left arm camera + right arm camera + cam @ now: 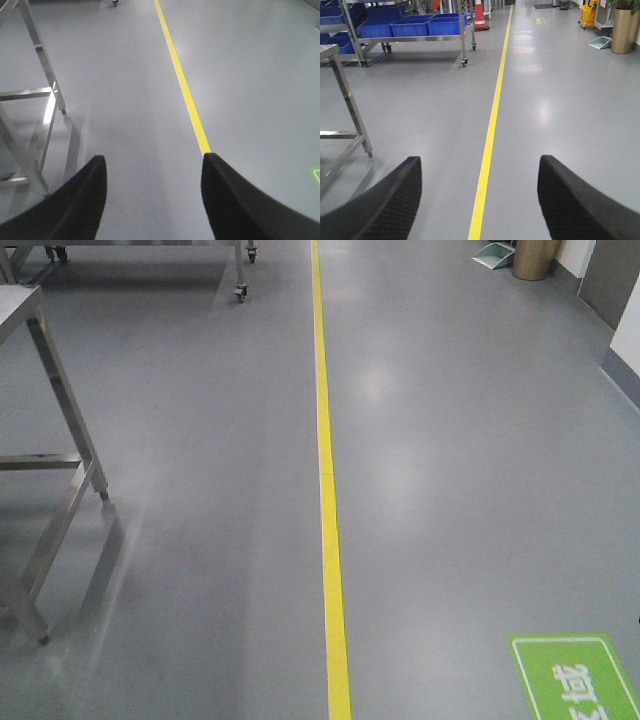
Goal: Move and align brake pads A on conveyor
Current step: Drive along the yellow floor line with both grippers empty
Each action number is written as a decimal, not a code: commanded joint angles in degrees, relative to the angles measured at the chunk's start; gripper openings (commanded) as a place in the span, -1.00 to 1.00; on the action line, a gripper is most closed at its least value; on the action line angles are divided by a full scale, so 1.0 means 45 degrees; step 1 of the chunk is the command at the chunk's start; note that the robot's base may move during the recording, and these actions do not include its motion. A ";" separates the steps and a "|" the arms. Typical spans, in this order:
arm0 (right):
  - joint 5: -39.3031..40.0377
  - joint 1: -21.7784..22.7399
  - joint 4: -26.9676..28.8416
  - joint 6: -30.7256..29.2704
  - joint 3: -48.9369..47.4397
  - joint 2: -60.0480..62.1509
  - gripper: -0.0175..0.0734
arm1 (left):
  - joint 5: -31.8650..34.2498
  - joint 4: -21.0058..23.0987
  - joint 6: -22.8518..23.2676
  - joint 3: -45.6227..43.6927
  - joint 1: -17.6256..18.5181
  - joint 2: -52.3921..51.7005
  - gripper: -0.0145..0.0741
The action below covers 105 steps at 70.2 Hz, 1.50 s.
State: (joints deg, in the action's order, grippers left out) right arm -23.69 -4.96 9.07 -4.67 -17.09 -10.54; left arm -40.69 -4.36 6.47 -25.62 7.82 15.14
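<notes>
- Steel bench point(66, 405) at far left; only its legs and one corner show.
- Left claw point(152, 200): fingers spread wide, nothing pinched, bare grey floor point(125, 100) between them.
- Yellow floor line point(327, 490) runs up the middle and passes between the fingers of the right claw point(479, 200), which is also spread and empty.
- Rack of blue bins point(427, 24) and a cone point(480, 15) far back; green floor sign point(575, 675) at lower right.
- Brake pads and conveyor: out of every view, so I can't place them relative to either claw.
</notes>
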 commanded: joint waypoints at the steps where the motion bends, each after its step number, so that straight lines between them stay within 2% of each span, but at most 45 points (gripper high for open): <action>1: 0.0957 0.0027 0.0023 -0.0088 -0.0311 -0.0135 0.42 | 0.0856 0.0007 0.0060 -0.0301 0.0040 0.0107 0.21; 105: 0.0968 0.0027 0.0023 -0.0088 -0.0311 -0.0135 0.42 | 0.0853 0.0007 0.0060 -0.0301 0.0040 0.0107 0.21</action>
State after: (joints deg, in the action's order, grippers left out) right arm -23.69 -4.96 9.07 -4.67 -17.09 -10.54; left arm -40.69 -4.36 6.47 -25.62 7.82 15.14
